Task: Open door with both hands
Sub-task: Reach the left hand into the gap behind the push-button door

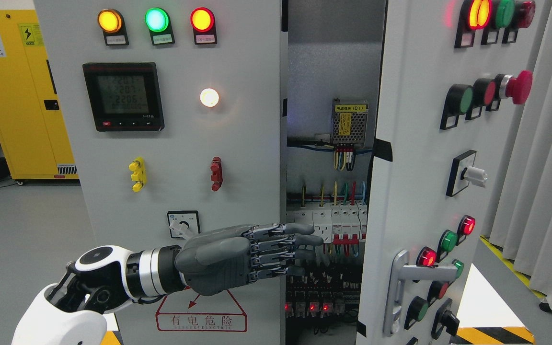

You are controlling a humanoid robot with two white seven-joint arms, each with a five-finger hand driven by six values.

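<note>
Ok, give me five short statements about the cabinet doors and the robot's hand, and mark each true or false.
1. The right door is swung open, showing wiring inside. True.
2. The left hand grips the silver handle. False: its fingers stretch flat across the left door edge, apart from the handle.
3. The right hand is in view. False: only the left arm shows.
4. The three lamps atop the left door are lit. True.
5. The yellow cabinet stands at the picture's right. False: it stands at the left.
</note>
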